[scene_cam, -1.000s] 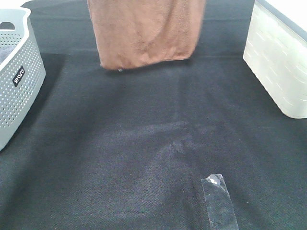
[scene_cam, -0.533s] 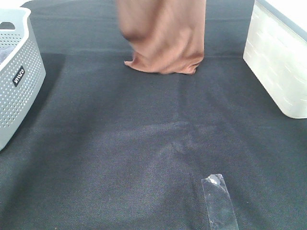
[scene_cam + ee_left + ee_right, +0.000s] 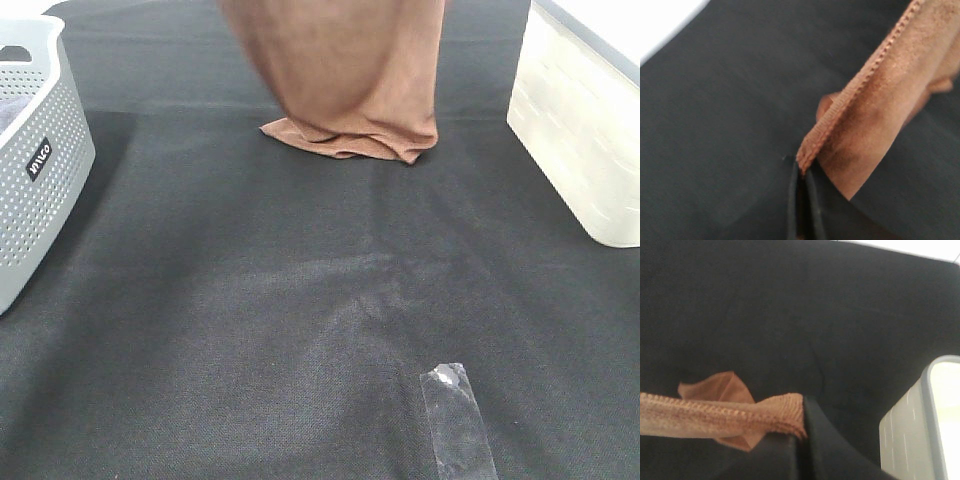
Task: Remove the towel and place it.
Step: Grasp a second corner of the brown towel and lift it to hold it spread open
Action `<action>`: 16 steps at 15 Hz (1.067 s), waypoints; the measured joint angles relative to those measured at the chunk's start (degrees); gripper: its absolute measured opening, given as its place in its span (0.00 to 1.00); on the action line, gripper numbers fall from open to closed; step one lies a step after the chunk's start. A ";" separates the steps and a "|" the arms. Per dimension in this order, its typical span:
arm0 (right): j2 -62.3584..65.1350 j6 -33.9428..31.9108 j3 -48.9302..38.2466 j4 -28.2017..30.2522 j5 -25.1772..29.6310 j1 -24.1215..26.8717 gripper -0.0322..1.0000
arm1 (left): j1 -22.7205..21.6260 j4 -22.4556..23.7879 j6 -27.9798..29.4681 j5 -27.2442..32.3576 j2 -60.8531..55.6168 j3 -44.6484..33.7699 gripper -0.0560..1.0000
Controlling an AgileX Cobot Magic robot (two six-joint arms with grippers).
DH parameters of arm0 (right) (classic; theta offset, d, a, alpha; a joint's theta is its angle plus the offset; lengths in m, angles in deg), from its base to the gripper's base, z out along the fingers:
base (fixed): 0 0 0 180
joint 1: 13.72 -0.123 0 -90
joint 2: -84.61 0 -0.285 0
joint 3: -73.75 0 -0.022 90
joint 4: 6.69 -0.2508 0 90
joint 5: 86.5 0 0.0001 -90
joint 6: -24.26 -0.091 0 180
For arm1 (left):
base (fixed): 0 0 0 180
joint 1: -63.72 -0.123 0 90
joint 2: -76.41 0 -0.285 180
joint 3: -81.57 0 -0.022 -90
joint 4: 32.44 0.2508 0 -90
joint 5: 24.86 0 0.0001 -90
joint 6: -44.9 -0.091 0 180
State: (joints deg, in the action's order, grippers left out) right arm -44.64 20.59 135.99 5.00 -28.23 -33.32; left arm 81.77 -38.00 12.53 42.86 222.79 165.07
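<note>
A: Nearest us, a strip of tape (image 3: 457, 420) lies on the black cloth (image 3: 250, 330). Further back, the grey basket (image 3: 40, 170) stands at the left and the white bin (image 3: 585, 140) at the right. Farthest off hangs the towel (image 3: 345, 80), its lower hem crumpled on the cloth.

B: So we judge that we are laying it down. We should draw the held edge toward us, level and spread wide, so the towel unrolls flat over the bare cloth rather than heaping on that hem. We let go only once it lies down.

A: The high view cuts off our grippers. How do we hold?

B: The wrist views tell us. Our left gripper (image 3: 802, 172) is pinched tight on the stitched edge. Our right gripper (image 3: 799, 440) clamps the end of that edge likewise, and its view shows the bin off to one side.

A: And only the high view gives us the basket, the tape and how the hem sits on the cloth.
</note>
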 joint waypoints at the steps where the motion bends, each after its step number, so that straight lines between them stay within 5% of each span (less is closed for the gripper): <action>1: 0.17 0.46 0.00 -0.34 1.83 0.00 0.03 | 0.11 0.06 1.66 1.03 0.00 0.00 0.05; 5: 1.49 3.67 0.00 -1.89 10.14 0.00 0.03 | 0.23 0.52 15.01 1.43 -1.20 0.00 0.05; 9: 4.35 6.70 -3.95 -7.91 11.17 0.00 0.03 | 0.06 1.89 19.14 1.60 -5.84 -2.46 0.05; 16: 19.42 7.73 -26.76 -15.70 10.83 -0.46 0.03 | 0.52 -0.80 19.54 1.26 -32.31 -45.78 0.05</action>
State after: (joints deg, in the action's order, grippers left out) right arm -25.22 28.33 109.24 -10.70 -17.40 -33.77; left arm 82.29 -38.80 32.06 44.12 190.48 119.29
